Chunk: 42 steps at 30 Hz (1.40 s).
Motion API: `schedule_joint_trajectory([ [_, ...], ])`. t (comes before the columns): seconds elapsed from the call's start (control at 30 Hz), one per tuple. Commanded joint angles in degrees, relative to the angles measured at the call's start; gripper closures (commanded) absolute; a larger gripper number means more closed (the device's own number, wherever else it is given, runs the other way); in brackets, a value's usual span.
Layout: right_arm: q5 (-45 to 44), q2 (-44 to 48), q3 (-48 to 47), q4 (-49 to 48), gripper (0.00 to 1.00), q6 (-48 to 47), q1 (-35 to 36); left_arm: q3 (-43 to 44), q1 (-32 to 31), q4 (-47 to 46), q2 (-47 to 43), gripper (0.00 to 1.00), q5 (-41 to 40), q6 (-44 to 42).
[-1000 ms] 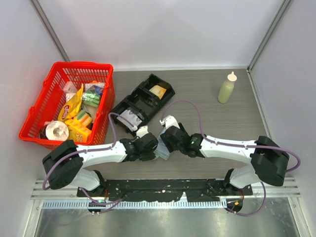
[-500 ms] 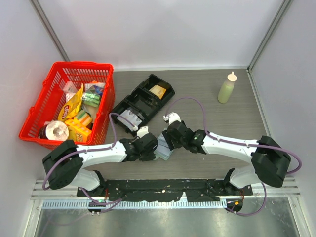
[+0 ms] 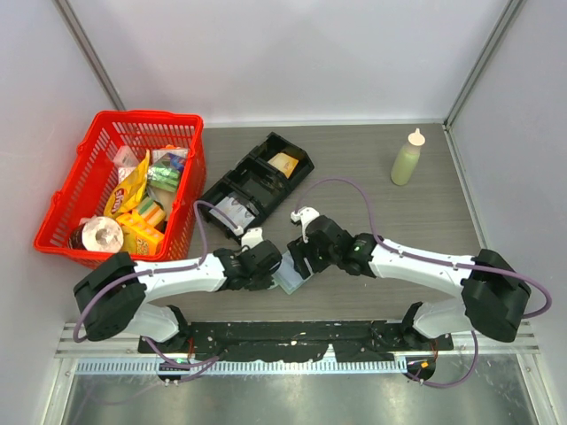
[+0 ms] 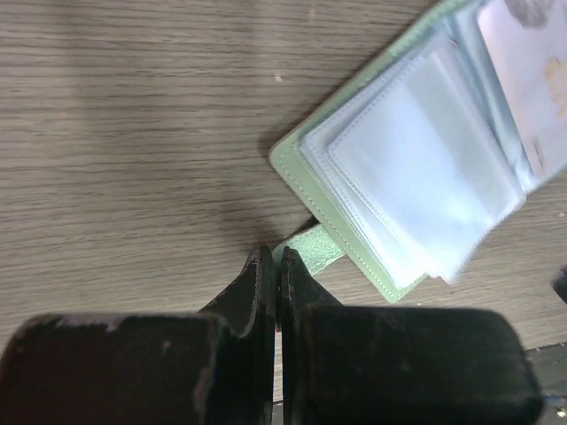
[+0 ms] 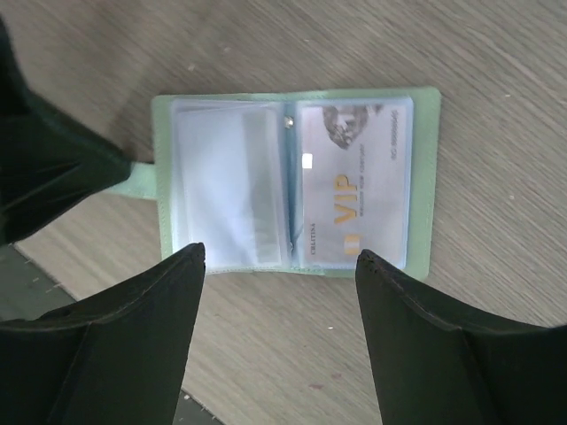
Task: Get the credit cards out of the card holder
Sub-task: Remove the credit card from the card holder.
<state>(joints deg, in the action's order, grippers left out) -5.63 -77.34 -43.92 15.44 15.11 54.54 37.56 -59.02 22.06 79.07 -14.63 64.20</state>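
The pale green card holder (image 5: 426,181) lies open on the table between the two arms, seen small in the top view as the card holder (image 3: 291,278). Its right clear sleeve holds a pale credit card (image 5: 354,186) marked VIP; the left sleeves (image 5: 221,186) look empty. My left gripper (image 4: 276,261) is shut on the holder's green strap (image 4: 312,243) at its left edge. My right gripper (image 5: 279,261) hangs open above the holder's near edge, its fingers apart from it. In the left wrist view the sleeves (image 4: 416,168) fan up and the card (image 4: 532,71) shows at top right.
A red basket (image 3: 89,177) full of packets stands at the left. A black compartment tray (image 3: 257,181) lies just behind the arms. A pale green squeeze bottle (image 3: 407,159) stands at the back right. The table's near edge is close below the holder.
My right gripper has turned a little, still above the holder, and its jaws have widened slightly. The holder now lies more exposed. My left gripper has kept its grip.
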Motion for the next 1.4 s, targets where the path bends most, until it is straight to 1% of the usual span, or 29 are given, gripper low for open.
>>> schedule_joint_trajectory([
  [0.0, 9.8, 3.8, -0.2, -0.8, 0.27, 0.4, -2.8, 1.6, 1.0, 8.5, -1.9, 0.96, -6.8, 0.0],
  [0.07, 13.0, 4.7, -0.3, -0.9, 0.27, 0.8, -4.4, 3.0, 1.0, 11.5, -2.2, 0.88, -9.7, 0.0],
  [0.2, 17.6, 6.9, 0.8, -3.6, 0.28, 2.5, -7.9, 5.3, 1.0, 14.0, -3.9, 0.69, -12.4, 0.2],
  [0.33, 17.8, 5.6, 2.5, -7.0, 0.38, 5.3, -12.2, 7.2, 0.9, 13.7, -6.5, 0.45, -13.1, 0.7],
  [0.37, 18.1, 4.6, 2.7, -8.3, 0.44, 5.8, -13.3, 7.6, 0.8, 13.4, -7.1, 0.41, -13.1, 0.7],
  [0.4, 18.6, 4.0, 3.6, -9.2, 0.46, 6.3, -13.7, 8.0, 0.8, 12.8, -7.8, 0.40, -13.1, 0.7],
  [0.43, 18.8, 3.1, 3.9, -10.4, 0.53, 6.7, -14.5, 8.3, 0.7, 12.2, -8.3, 0.39, -13.0, 0.9],
  [0.57, 20.0, -0.1, 5.9, -14.9, 0.67, 8.3, -15.7, 8.4, 0.2, 6.1, -10.1, 0.38, -11.8, 1.1],
  [0.6, 20.0, -0.4, 6.4, -15.1, 0.74, 9.0, -15.9, 8.1, 0.1, 4.1, -10.2, 0.37, -11.3, 1.2],
  [0.67, 19.6, -2.1, 7.4, -18.5, 0.79, 9.9, -16.1, 7.4, 0.1, -0.8, -10.0, 0.37, -10.6, 1.4],
  [0.77, 19.6, -3.7, 8.1, -20.9, 0.80, 10.5, -16.4, 7.0, 0.1, -6.2, -8.1, 0.38, -9.4, 1.9],
  [0.87, 19.6, -5.0, 8.9, -21.8, 0.82, 11.2, -16.5, 7.5, 0.1, -9.7, -5.1, 0.42, -8.8, 2.7],
  [1.07, 19.6, -4.8, 11.8, -22.5, 0.82, 13.1, -16.8, 5.9, 0.1, -17.3, 0.6, 0.58, -7.7, 6.9],
  [1.23, 19.0, -3.7, 15.0, -22.6, 0.83, 15.2, -17.1, 4.4, 0.1, -23.3, 5.1, 0.62, -5.7, 8.0],
  [1.37, 19.0, -3.1, 17.4, -24.6, 0.83, 16.8, -17.4, 4.0, 0.2, -24.7, 8.2, 0.64, -4.6, 9.8],
])
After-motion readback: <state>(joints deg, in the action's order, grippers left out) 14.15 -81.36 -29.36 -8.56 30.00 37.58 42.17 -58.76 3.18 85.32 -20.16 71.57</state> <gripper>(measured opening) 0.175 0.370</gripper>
